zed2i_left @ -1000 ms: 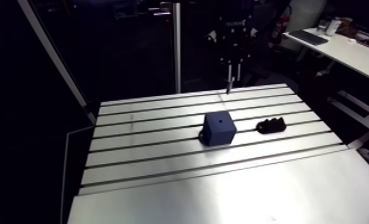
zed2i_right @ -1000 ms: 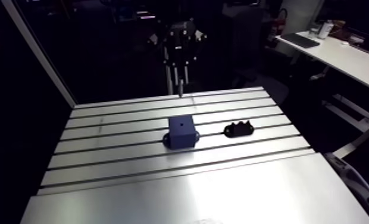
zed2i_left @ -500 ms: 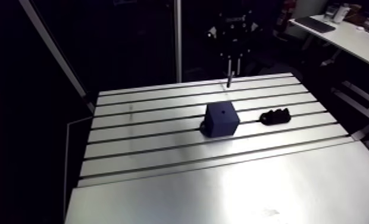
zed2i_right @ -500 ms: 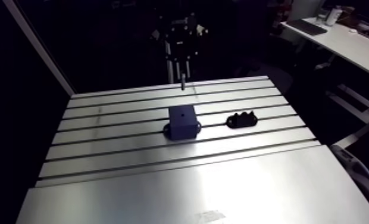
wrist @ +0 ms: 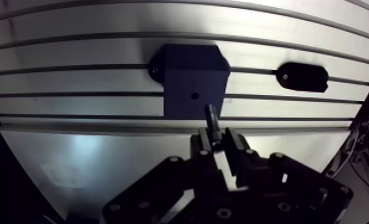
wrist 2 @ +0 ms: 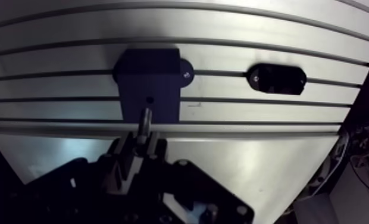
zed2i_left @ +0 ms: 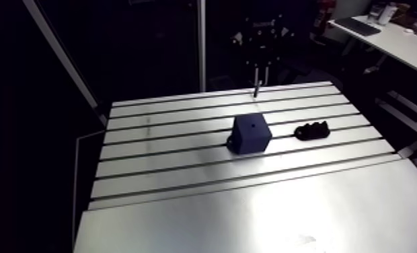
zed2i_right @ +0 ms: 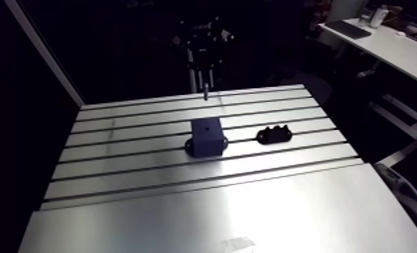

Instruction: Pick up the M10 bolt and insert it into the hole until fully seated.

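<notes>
The pick-up looks done, since the pincer (wrist: 218, 138) is clamped on the M10 bolt (wrist: 211, 119), which hangs shank-down above the worktop (wrist: 74, 24) near the dark block (wrist: 193, 71), apart from its hole (wrist: 194, 95), so aligning, lowering and full seating are left to do.

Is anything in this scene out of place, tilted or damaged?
Nothing stands out. The gripper is shut on the bolt, which hangs straight down over the table, short of the dark block. The block sits flat with its hole facing up. A small black part lies beside it, apart.
</notes>
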Controlling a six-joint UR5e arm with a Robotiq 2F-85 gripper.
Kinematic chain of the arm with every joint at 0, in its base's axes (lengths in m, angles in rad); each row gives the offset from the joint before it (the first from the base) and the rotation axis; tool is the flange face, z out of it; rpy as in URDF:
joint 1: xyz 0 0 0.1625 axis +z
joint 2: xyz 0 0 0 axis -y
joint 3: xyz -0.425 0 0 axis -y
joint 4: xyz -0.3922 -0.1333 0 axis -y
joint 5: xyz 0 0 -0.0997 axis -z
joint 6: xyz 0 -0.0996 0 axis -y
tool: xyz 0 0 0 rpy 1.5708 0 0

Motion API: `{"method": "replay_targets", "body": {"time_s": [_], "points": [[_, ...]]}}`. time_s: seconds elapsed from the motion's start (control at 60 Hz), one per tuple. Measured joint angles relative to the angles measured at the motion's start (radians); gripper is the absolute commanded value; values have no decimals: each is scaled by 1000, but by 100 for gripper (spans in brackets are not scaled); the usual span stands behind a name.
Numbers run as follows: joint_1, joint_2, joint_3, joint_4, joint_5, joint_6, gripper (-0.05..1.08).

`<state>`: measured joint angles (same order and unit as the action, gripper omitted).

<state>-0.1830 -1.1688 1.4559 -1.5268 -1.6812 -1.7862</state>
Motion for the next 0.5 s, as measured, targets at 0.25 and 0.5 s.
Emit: {"method": "replay_targets", "body": {"time_s": [0.25,0.5], "points": [[0,-11,28,-14,4,6,108],[0,-20,49,-16,3,8,108]]}}
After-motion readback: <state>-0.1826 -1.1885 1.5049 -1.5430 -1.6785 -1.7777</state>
